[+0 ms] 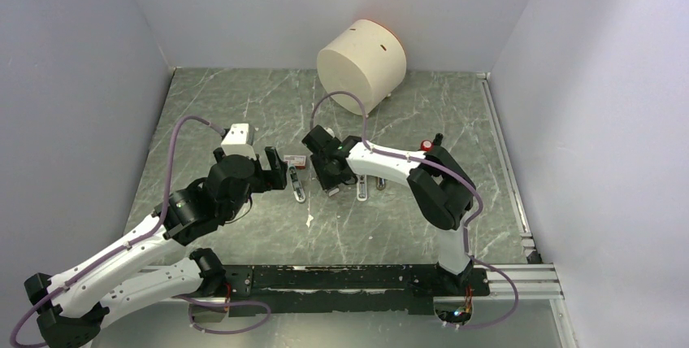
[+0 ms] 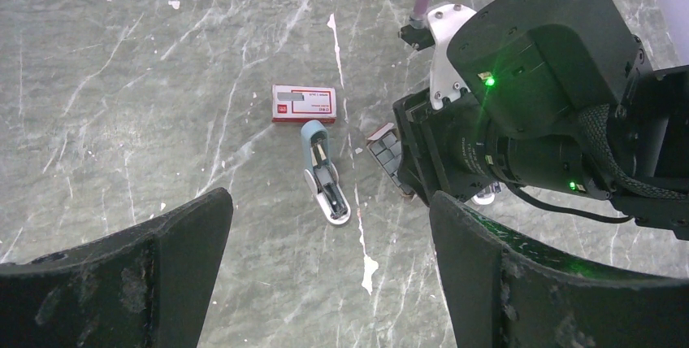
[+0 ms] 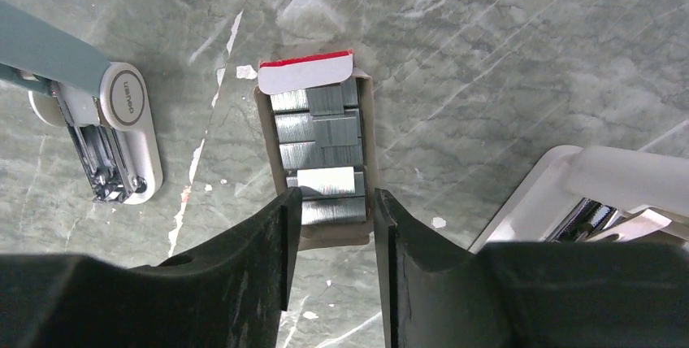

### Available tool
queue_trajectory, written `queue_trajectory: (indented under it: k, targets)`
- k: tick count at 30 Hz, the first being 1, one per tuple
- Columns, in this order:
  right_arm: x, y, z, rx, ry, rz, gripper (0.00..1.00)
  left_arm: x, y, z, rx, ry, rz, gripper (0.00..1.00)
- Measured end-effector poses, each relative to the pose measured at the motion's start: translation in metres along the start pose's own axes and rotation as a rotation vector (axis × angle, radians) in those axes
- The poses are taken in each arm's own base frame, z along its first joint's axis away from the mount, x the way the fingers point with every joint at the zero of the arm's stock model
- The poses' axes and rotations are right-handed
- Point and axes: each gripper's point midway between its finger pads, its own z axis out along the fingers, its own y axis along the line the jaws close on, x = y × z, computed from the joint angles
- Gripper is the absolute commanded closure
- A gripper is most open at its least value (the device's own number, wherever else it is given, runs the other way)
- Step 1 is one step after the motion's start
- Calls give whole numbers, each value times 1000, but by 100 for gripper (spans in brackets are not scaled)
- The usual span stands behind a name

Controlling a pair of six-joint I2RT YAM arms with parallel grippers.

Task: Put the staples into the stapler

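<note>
The staples [image 3: 321,149] are several grey metal strips lying in an open cardboard tray [image 3: 370,141] with a red-and-white flap. My right gripper [image 3: 333,210] stands narrowly open over the tray's near end, one finger either side of the nearest strip. The stapler [image 3: 106,120], pale blue and white, lies opened on the table just left of the tray; it also shows in the left wrist view [image 2: 325,177] and the top view [image 1: 296,183]. My left gripper [image 2: 333,267] is wide open and empty, above the table near the stapler, and shows in the top view [image 1: 276,171].
A small red-and-white box [image 2: 303,104] lies beyond the stapler. A second white stapler [image 3: 585,193] lies right of the tray. A large cream cylinder [image 1: 361,63] stands at the back. Grey walls enclose the table on three sides.
</note>
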Motion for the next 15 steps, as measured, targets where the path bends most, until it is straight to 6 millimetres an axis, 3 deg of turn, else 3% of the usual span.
queue_trajectory:
  k: [15]
  targets:
    - [-1, 2, -1, -6, -4, -7, 68, 0, 0, 0, 0, 0, -3, 4]
